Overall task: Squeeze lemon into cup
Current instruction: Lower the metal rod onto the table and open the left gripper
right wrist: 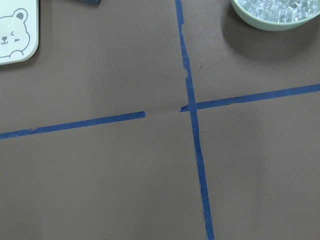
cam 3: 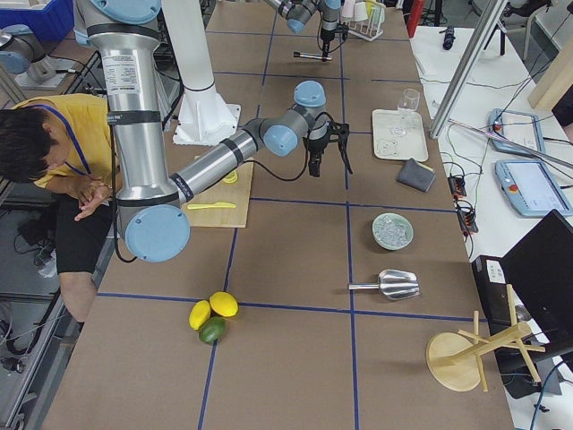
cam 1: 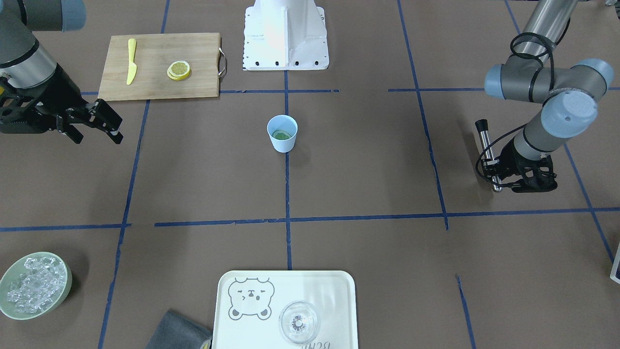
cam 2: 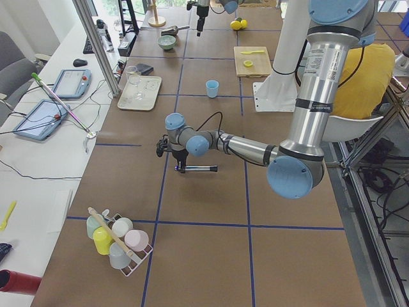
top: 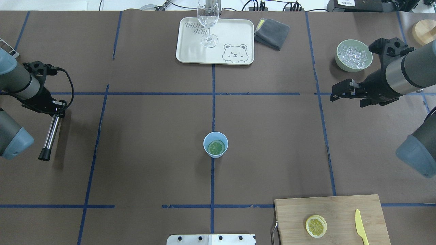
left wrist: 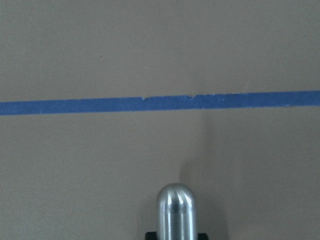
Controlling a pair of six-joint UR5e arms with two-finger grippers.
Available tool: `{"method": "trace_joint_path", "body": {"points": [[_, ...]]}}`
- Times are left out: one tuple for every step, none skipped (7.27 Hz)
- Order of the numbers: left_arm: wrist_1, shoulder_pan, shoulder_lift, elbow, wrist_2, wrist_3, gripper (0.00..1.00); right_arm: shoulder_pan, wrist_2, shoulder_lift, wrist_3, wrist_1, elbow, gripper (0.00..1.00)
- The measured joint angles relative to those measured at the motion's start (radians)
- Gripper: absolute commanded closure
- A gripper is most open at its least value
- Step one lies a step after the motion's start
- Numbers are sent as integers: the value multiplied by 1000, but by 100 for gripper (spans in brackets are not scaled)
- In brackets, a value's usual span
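The lemon (top: 216, 147) is lying inside the cup (top: 207, 140) in the middle of the bench (top: 153, 153), the left end effector (top: 59, 109) is gripping a shiny stick (top: 51, 136), and the right end effector (cam 1: 99, 135) is hanging spread wide.

Board (cam 1: 193, 68), knife (cam 1: 131, 61); tray (cam 1: 334, 300), glass (cam 1: 299, 322); ice bowl (cam 1: 69, 285)

A brown surface (top: 143, 153) is crossed by blue tape lines (top: 212, 102) into a grid. The light-blue cup (top: 205, 143) stands at its centre, on the middle line. A wooden board (top: 340, 211) lies at the near right. At the far edge rests a pale tray (top: 190, 51), a folded grey cloth (top: 272, 33) just right of it, and a pale-green bowl (top: 352, 69) further right.
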State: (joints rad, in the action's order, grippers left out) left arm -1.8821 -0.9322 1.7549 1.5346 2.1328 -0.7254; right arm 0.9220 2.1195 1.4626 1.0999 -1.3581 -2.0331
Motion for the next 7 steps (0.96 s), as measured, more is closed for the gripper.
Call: {"method": "trace_joint_path", "body": {"points": [[-1,2,0,-1,0,2,100,0,-1,0,1,0,0,0],[-1,3,0,-2,0,2,100,0,-1,-1,1,-1,0,0],[-2,4,0,-3,0,2,95,0,0,-1,1,-1,0,0],[-2,4,0,-3,0,1,79,0,0,-1,1,-1,1,0],[-2,4,0,-4,1,1,35,0,0,-1,2,-1,1,0],[-2,4,0,-4,1,-1,32,0,0,-1,2,-1,1,0],[-2,4,0,-3,1,-3,28,0,0,-2,3,-1,1,0]]}}
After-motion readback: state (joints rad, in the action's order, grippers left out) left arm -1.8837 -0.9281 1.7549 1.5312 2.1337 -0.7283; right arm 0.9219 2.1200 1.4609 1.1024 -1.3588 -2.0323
